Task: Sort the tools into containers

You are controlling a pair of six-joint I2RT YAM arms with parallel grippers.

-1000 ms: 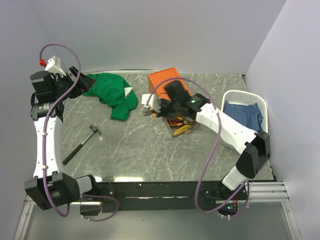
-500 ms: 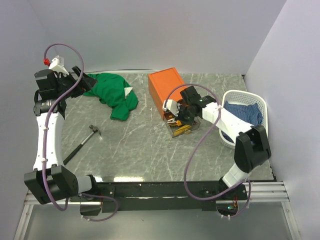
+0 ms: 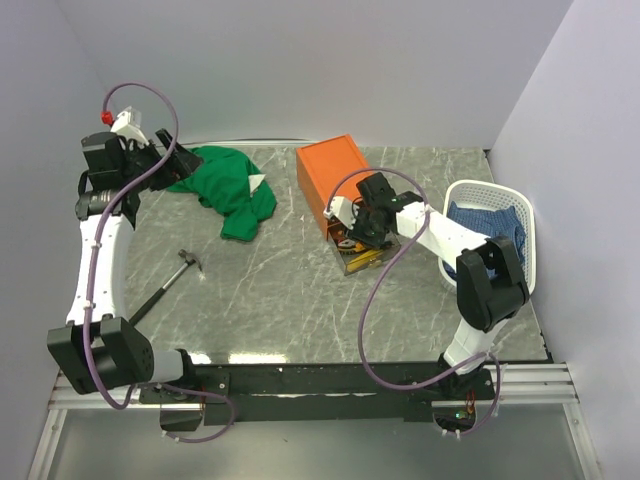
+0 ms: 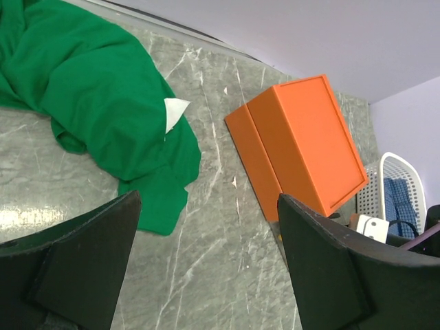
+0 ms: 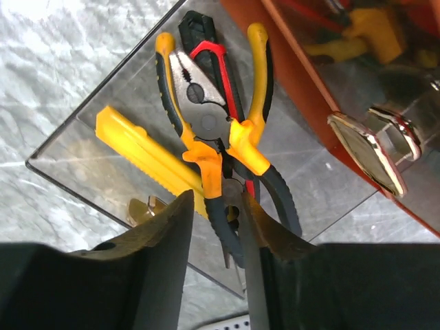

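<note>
While my right hand [image 5: 217,213] hangs over the open drawer [image 5: 117,89], fingers narrowly straddling the orange-black pliers [image 5: 206,161] so I cannot tell grip from release, I judge the hammer [image 3: 160,290], lying out on the counter [image 3: 280,290], next for my wide-open left hand [image 4: 206,199].

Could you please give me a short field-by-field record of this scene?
Left tool: open, empty, near the green cloth
Right tool: over the open clear drawer, fingers narrowly apart around the orange-black pliers; grip unclear
Also in drawer: yellow-handled pliers, red-black knife, yellow knife
Loose on table: hammer
Drawer belongs to: orange box
</note>
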